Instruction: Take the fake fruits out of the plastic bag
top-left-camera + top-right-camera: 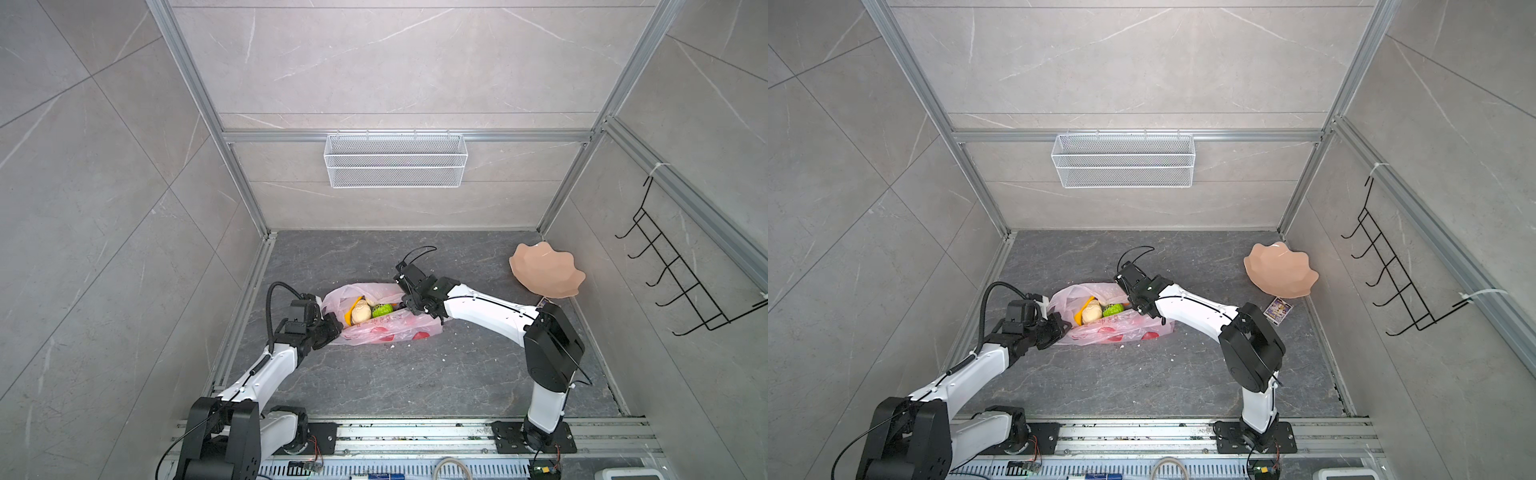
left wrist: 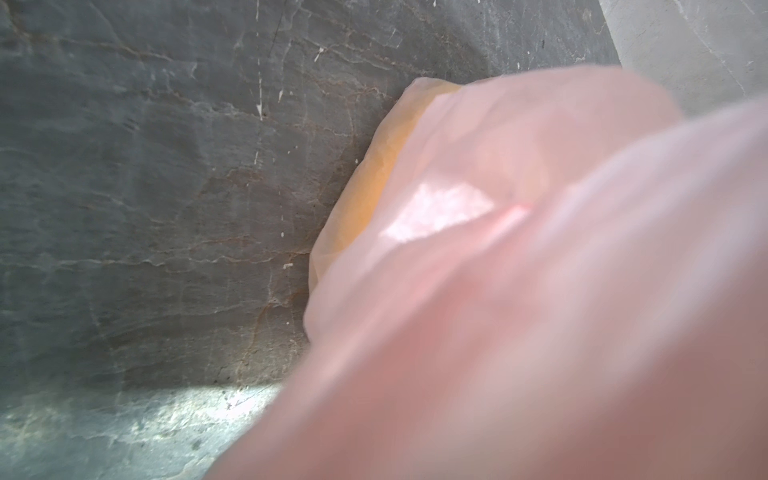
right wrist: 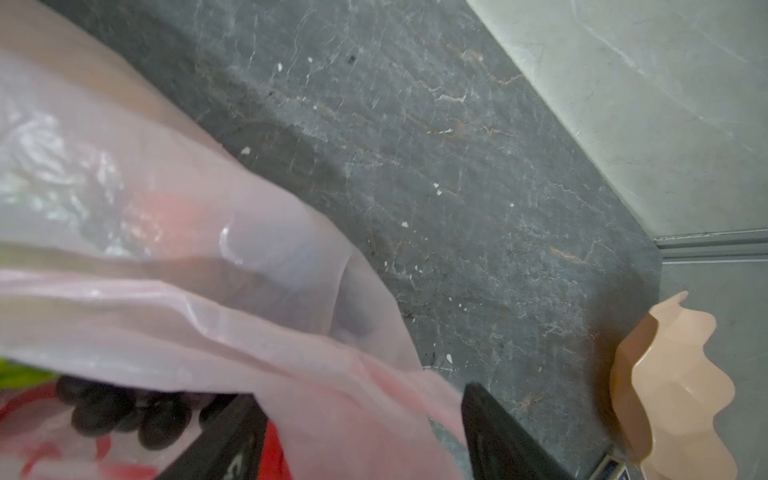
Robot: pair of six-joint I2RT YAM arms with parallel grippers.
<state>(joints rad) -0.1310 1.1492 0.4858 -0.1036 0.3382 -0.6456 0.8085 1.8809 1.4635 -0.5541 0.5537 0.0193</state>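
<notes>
The plastic bag [image 1: 382,320] lies on its side near the middle of the dark worktop [image 1: 415,374], mouth turned upward, with the fake fruits inside it: a beige lumpy fruit [image 1: 360,312], a bumpy green fruit [image 1: 382,310] beside it and a yellow banana [image 1: 1089,300] against the far film. No fruit shows outside the bag. The right wrist view finds the dark grape bunch [image 3: 124,411] deeper in. The left hand [image 1: 332,328] is closed and sits at the bag's near-left rim, apparently pinching the film to keep the mouth spread. The right hand [image 1: 404,306] stands open at the opposite end; one finger is inside by the grapes, the other outside, with pink film hanging between them. The step looks like taking hold of the bag's rim to spread the mouth open. Closing now would likely catch plastic, so the next move calls for closing on the film and pulling the bag open. The peach dish [image 1: 544,272] leans well off by the right wall.
</notes>
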